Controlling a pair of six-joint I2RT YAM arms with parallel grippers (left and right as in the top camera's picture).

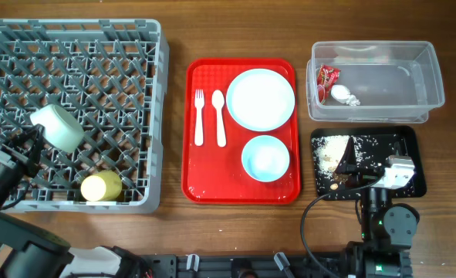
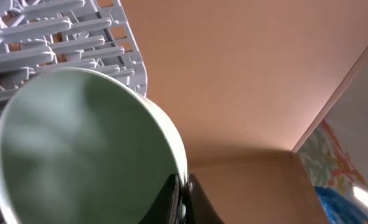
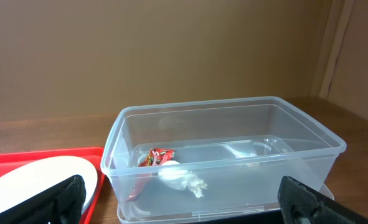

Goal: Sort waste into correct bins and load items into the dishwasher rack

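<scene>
As seen from overhead, the grey dishwasher rack (image 1: 135, 35) fills the left side of the table. In it a pale green bowl (image 1: 56, 126) is tipped on its side, and the left gripper (image 1: 35, 140) is at its rim. A yellow-green cup (image 1: 101, 186) lies near the rack's front edge. On the red serving tray (image 1: 204, 181) in the middle are a white fork (image 1: 199, 116) and spoon (image 1: 219, 116) side by side, a round white plate (image 1: 260, 99), and a light blue bowl (image 1: 265, 157) just below the plate. At upper right the clear tub (image 1: 420, 77) holds a red snack wrapper (image 1: 328, 79) and a crumpled white tissue (image 1: 343, 94) in its left end. Below it the black tray (image 1: 417, 185) carries pale food scraps (image 1: 332, 153) and scattered crumbs, with the right gripper (image 1: 374, 164) above it.

From the left wrist, the bowl's smooth green inside (image 2: 78, 149) fills the lower left of the view. The fingers (image 2: 196, 202) are closed on its thin rim, with the rack's pegs behind.

From the right wrist, the two dark fingers (image 3: 59, 199) stand wide apart at the lower corners and hold nothing. The tub (image 3: 308, 134) sits ahead, with wrapper (image 3: 157, 157) and tissue (image 3: 182, 177) visible through its wall. The plate's edge (image 3: 40, 180) shows at left.
</scene>
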